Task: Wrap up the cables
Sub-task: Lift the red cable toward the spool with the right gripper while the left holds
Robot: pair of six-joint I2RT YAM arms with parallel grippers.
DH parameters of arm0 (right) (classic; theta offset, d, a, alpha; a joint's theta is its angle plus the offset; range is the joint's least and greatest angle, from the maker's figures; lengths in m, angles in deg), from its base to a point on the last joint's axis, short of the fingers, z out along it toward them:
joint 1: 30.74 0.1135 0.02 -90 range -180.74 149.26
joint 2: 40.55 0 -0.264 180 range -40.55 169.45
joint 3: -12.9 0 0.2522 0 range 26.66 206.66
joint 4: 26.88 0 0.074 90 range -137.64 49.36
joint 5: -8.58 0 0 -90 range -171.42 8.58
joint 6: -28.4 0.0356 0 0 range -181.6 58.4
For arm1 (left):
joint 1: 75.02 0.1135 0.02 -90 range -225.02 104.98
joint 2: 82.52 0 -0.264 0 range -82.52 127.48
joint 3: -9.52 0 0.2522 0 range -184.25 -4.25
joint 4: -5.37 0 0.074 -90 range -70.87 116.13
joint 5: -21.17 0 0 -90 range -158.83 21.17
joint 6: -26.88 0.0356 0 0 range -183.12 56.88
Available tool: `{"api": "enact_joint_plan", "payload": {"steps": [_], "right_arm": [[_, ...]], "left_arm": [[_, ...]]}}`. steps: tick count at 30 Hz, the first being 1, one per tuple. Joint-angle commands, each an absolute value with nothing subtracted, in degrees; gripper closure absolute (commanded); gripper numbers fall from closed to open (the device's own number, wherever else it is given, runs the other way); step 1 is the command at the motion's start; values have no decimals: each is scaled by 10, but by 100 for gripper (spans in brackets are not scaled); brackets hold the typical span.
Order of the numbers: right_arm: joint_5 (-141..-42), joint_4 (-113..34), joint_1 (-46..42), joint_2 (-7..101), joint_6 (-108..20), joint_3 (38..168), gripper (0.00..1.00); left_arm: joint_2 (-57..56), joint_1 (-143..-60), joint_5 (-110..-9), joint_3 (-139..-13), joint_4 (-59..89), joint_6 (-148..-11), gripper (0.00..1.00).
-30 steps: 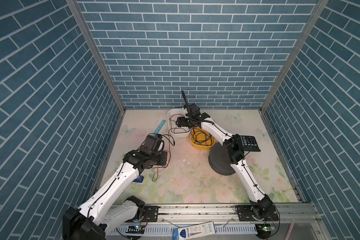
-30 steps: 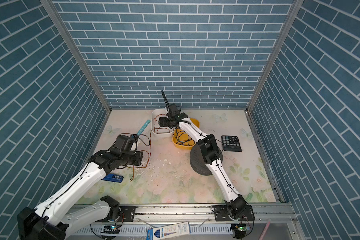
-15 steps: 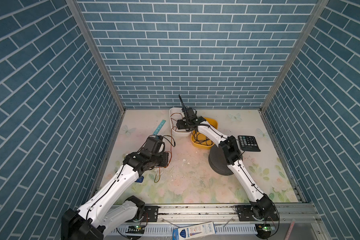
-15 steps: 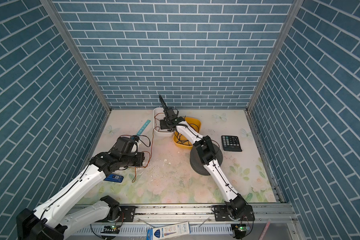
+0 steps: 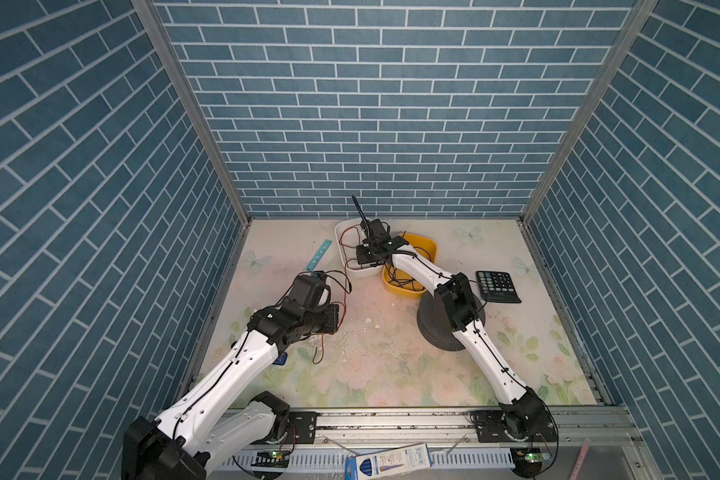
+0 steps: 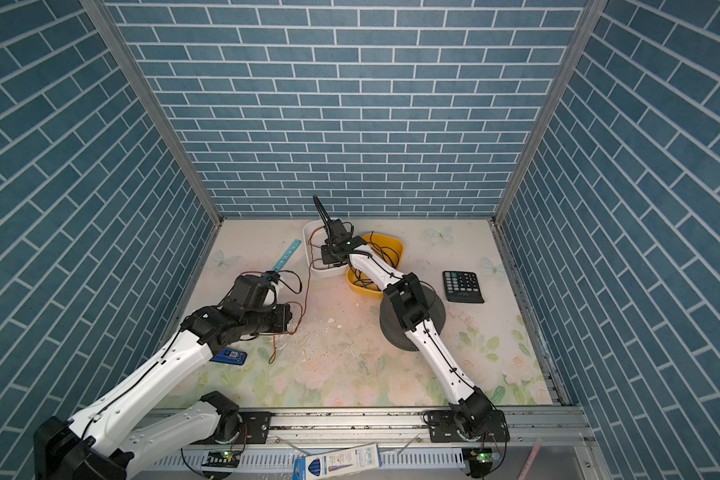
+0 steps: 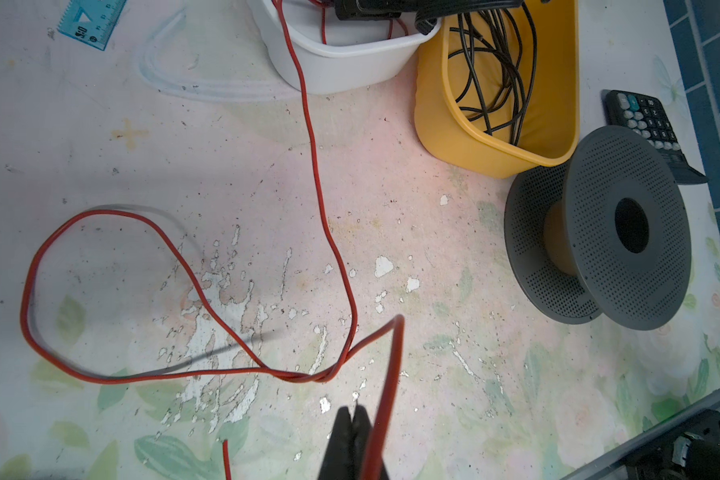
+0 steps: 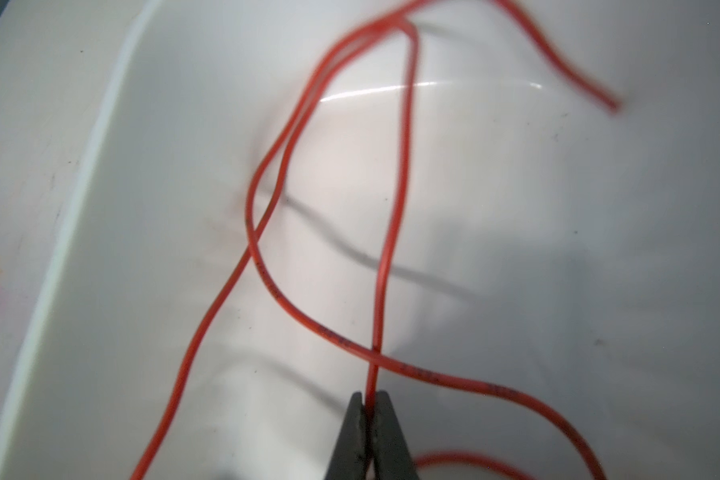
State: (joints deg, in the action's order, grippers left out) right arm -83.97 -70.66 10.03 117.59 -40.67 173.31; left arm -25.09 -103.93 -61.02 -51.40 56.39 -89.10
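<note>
NEAR TO FAR: The floral table (image 5: 391,374) lies open across its near and middle ground (the widest room either arm has). At mid-left the left gripper (image 7: 353,417) hangs over it, fingers pressed together. The orange-red wire (image 7: 321,199) runs up alongside one finger, though whether it is pinched there cannot be told. Below, the wire sprawls in one loose loop with a twisted crossing and a free end. To the right sits the grey spool (image 7: 624,274) with no wire showing on its core, so winding appears not to have begun and nearly all the work is left. Farther off, the wire climbs over the rim of the white tub (image 7: 350,62), which sits just beside the yellow tub (image 7: 454,137) of black cord. Inside the white tub the right gripper (image 8: 371,401) is clamped on one strand. Tub walls and the brick wall behind hem that arm in, and lifting clear of the rim looks the safest way out.
</note>
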Motion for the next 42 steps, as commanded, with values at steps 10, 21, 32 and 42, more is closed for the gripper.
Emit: {"api": "enact_joint_plan", "payload": {"steps": [10,21,32,42], "right_arm": [[-818,-660,105,1050,-437,1704,100],[-826,-649,136,836,-481,1542,100],[-819,-690,197,572,-495,1303,100],[-854,-714,217,398,-491,1111,100]], "left_arm": [[-252,-1029,-619,-542,579,-876,100],[-250,-972,-590,-576,599,-838,100],[-216,-918,-576,-629,612,-795,100],[-172,-915,-569,-651,592,-789,100]]}}
